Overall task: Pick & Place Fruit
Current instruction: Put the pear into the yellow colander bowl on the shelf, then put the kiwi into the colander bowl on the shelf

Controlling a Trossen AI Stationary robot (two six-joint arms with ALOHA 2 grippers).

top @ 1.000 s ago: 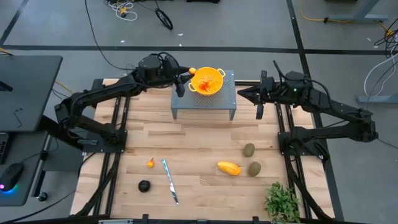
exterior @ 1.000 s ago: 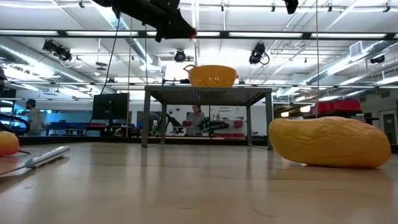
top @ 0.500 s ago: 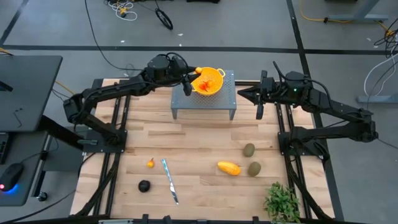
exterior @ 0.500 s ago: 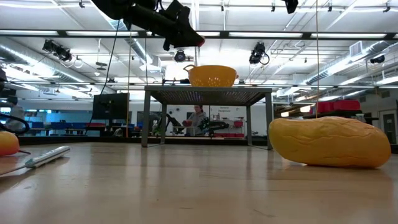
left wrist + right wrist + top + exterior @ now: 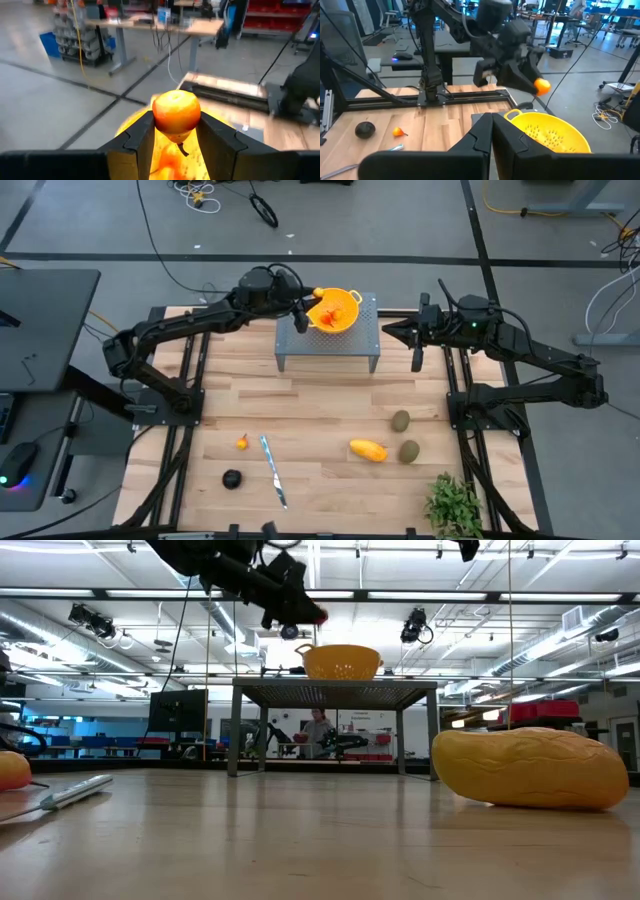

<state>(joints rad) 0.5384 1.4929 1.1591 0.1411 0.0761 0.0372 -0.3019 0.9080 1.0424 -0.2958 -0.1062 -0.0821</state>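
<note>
The wooden table (image 5: 320,410) carries a grey perforated metal stand (image 5: 328,348) at its far side, and on that stand sits a yellow colander (image 5: 335,311) with some orange-red fruit already inside. The left gripper (image 5: 308,305) hangs just above the colander's rim, its fingers (image 5: 142,137) clamped on either side of a small orange-red fruit (image 5: 176,111) with a short stem pointing down. The right gripper (image 5: 388,331) waits beside the stand's other end, fingers pressed together with nothing between them. On the near half of the table lie a yellow-orange oblong fruit (image 5: 368,450), two olive-green ovals (image 5: 400,420) just beside it, a slim silver knife (image 5: 273,470), a dark round fruit (image 5: 232,478) and a tiny orange fruit (image 5: 242,443) near the knife's far end. A leafy green plant (image 5: 452,505) stands at the near right corner.
</note>
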